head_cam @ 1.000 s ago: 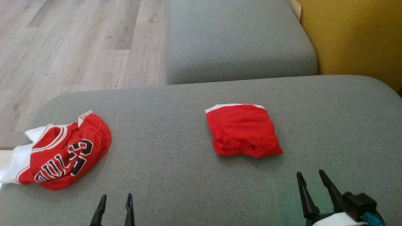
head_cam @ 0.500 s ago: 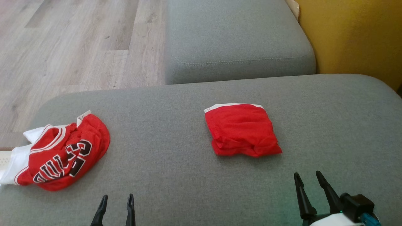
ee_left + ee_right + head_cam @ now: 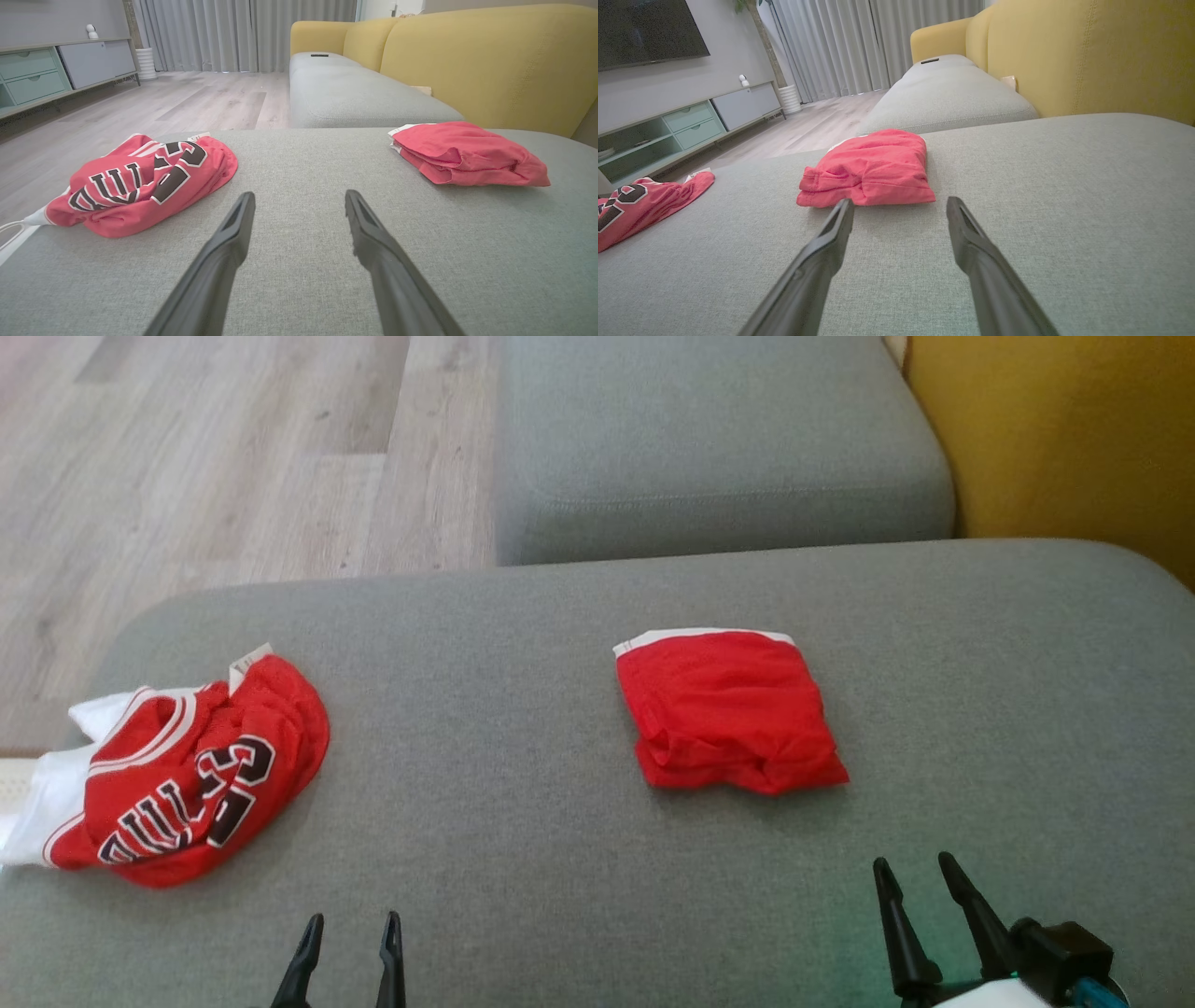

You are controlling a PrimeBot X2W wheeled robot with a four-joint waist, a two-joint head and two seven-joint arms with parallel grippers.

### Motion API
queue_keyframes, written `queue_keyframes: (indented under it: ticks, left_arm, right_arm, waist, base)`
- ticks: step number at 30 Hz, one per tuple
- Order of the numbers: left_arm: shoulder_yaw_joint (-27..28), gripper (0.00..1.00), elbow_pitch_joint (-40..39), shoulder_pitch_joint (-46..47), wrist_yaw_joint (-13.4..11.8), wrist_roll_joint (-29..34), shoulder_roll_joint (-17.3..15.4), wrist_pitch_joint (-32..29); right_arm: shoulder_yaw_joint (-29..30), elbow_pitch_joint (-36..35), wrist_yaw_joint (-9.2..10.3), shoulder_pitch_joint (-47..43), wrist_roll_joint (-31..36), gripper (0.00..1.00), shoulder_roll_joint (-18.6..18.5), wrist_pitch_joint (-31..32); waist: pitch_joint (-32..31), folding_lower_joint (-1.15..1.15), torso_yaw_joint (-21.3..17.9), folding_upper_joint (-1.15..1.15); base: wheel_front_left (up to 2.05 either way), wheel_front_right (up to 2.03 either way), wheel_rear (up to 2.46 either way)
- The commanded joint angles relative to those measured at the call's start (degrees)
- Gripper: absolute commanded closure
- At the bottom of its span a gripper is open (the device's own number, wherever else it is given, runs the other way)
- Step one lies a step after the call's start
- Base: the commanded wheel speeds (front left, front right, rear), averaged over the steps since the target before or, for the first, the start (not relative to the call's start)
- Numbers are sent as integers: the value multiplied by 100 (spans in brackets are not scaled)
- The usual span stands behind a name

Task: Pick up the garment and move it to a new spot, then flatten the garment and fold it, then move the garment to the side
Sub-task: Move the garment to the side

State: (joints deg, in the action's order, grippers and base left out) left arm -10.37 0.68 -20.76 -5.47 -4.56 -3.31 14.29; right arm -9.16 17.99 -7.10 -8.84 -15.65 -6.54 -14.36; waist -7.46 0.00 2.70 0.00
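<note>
Red fabric sits in two places on the grey cushion (image 3: 523,644): a crumpled jersey (image 3: 187,775) at the left edge with white trim hanging over it, ahead-left of the left gripper (image 3: 354,917), and a folded red garment (image 3: 733,709) mid-cushion just beyond the right gripper (image 3: 912,861); both pairs of fingers stand apart, empty, clear of the cloth. We cannot tell which piece is next; if the folded one, a shallow pinch on its top layer could peel the fold open. If the jersey, a grab on one loose layer could drag it onto the wood floor (image 3: 187,476).
</note>
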Motion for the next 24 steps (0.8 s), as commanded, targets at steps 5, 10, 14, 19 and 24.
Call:
queue_keyframes:
  ticks: [5,10,14,19,24]
  left_arm:
    - [67,0,-227,421,14,72,43,71]
    - [-157,0,-267,739,39,63,43,71]
    - [-389,0,-318,1198,-4,35,43,71]
    - [-561,0,-307,1603,-97,-21,43,71]
    - [-740,0,-244,1953,-165,-57,43,71]
  right_arm:
    - [-109,-174,-39,444,-124,0,-159,-63]
    - [-172,-78,-39,1085,-401,0,-311,-63]
    - [-384,215,-39,1926,-862,0,-653,-18]
    - [-696,572,-39,2749,-1670,0,-1039,502]
    - [-1167,885,-39,3412,-2941,0,-1563,1759]
  waist:
    - [389,0,77,0]
    - [996,0,181,0]
    - [1556,0,281,0]
    - [1950,0,391,0]
    - [2224,0,524,0]
  base:
    - [0,0,0]
    - [0,0,0]
    - [0,0,0]
    - [0,0,0]
    - [0,0,0]
